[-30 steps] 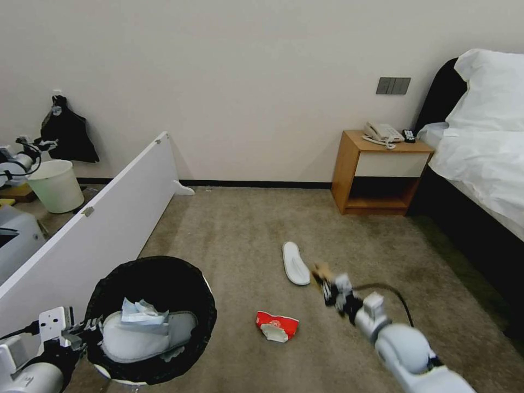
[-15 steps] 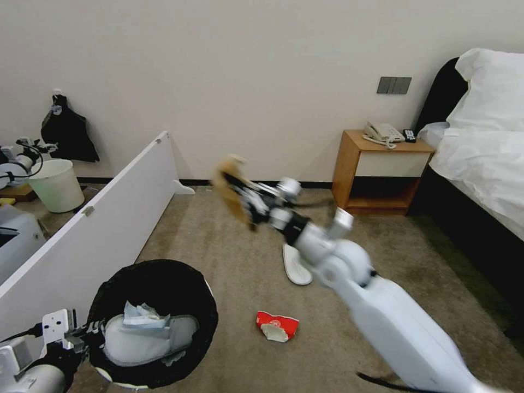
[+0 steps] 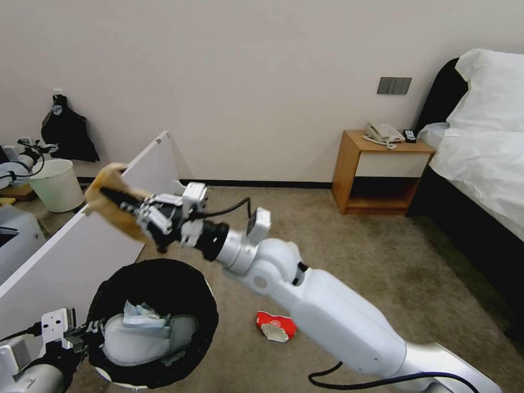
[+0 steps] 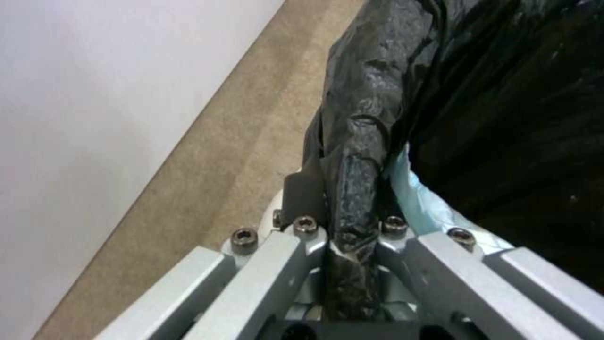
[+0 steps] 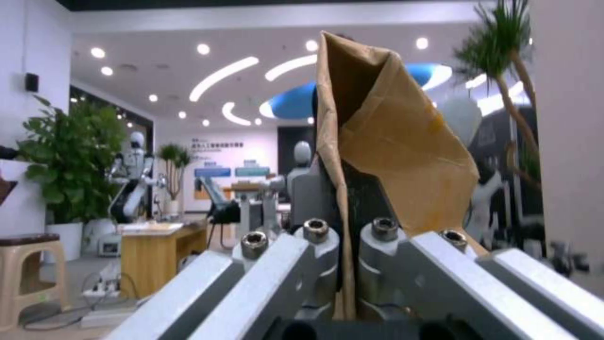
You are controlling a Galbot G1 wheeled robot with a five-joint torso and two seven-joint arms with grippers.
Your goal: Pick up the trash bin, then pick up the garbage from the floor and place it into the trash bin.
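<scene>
The right hand (image 3: 117,203) sits in the left-centre of the head view, its fingers closed flat on a brown paper scrap (image 3: 112,197). In the right wrist view the scrap (image 5: 390,141) is creased kraft paper, folded into an open pocket shape and pinched between the two metal fingers (image 5: 314,245). The hand is raised above the far rim of the trash bin (image 3: 153,322), in front of a white panel (image 3: 109,229).

The left hand (image 3: 82,333), at the lower left of the head view, is clamped on the left rim of the trash bin; the left wrist view shows the crinkled, glossy black bag (image 4: 358,156) squeezed between its fingers (image 4: 302,193). The bin is round, with the bag folded over its rim. Inside lie a white slipper (image 3: 136,338) and pale blue-white tissue (image 3: 139,314).

On the beige carpet (image 3: 245,234), lower centre, lies a crushed red-and-white carton (image 3: 277,326); its printing cannot be read.
</scene>
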